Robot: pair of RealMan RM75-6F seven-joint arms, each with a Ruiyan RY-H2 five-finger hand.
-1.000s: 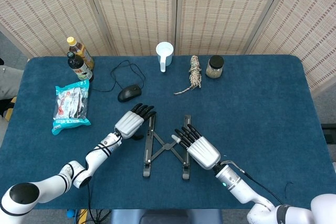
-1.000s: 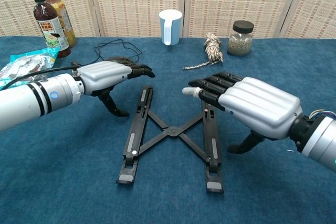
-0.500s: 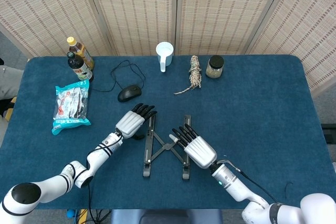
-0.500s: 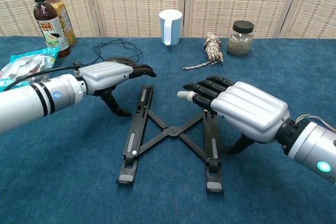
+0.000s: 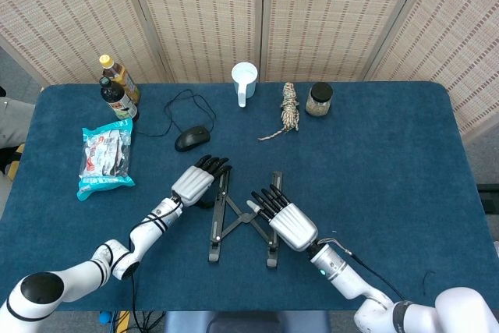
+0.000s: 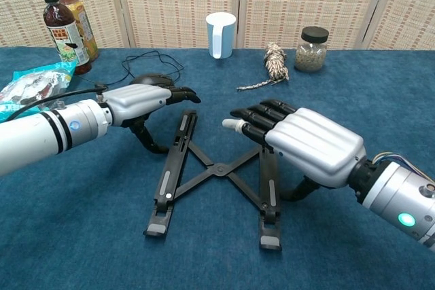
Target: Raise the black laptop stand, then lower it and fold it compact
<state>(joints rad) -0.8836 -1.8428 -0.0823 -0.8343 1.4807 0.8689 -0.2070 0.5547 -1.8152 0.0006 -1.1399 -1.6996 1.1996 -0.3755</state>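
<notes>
The right hand [image 6: 299, 140] is sliding inward across the stand [image 6: 214, 171], and over the last second its dark fingertips [image 6: 248, 119] are creeping from the right rail toward the middle. The left hand [image 6: 139, 100] is barely shifting; its fingertips are hanging over the far end of the left rail as before. The stand itself is moving: its near feet are sitting further left than 1 second ago and the 2 rails are splaying a little differently, so the frame is being nudged or squeezed, though I cannot tell which hand is doing it. I judge that the hands are settling into position for the raising step, which is not yet done, since the frame is lying low on the table.

Both hands are holding nothing. The right hand's fingers are stretching forward, slightly apart, with its thumb dipping beside the right rail. The left hand's fingers are extending forward too, with its thumb pointing down at the cloth beside the left rail.

The stand is lying near the front middle of the blue table [image 5: 390, 138], between the 2 hands. It is a thin black frame: 2 long rails running front to back, joined by 2 crossing bars pinned at a centre pivot. Each rail is carrying a pale slot along its top and a small raised foot at the near end.
</notes>
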